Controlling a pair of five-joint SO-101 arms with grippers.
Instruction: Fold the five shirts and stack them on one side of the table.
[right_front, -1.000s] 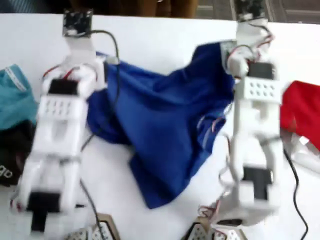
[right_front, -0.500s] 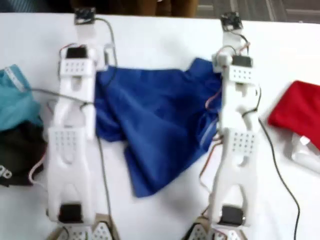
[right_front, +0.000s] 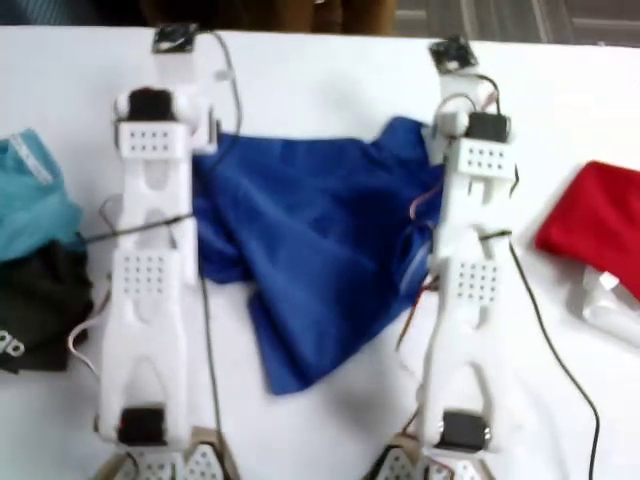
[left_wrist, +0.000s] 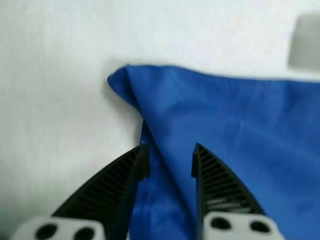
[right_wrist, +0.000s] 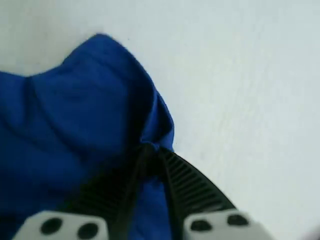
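Note:
A blue shirt lies spread on the white table between my two arms, one part trailing toward the near edge. The left arm stretches along its left edge, the right arm along its right edge. In the left wrist view my left gripper is open over a folded corner of the blue shirt, with cloth lying between its fingers. In the right wrist view my right gripper is shut on a bunched corner of the blue shirt, right at the table.
A teal shirt and a black shirt lie crumpled at the left edge. A red shirt lies at the right, with a white object just in front of it. Bare table runs along the far side.
Both arms have stretched out toward the far side and lowered the blue shirt, which was lifted and bunched a second ago, so it now lies flatter. Little has moved in the last half second.

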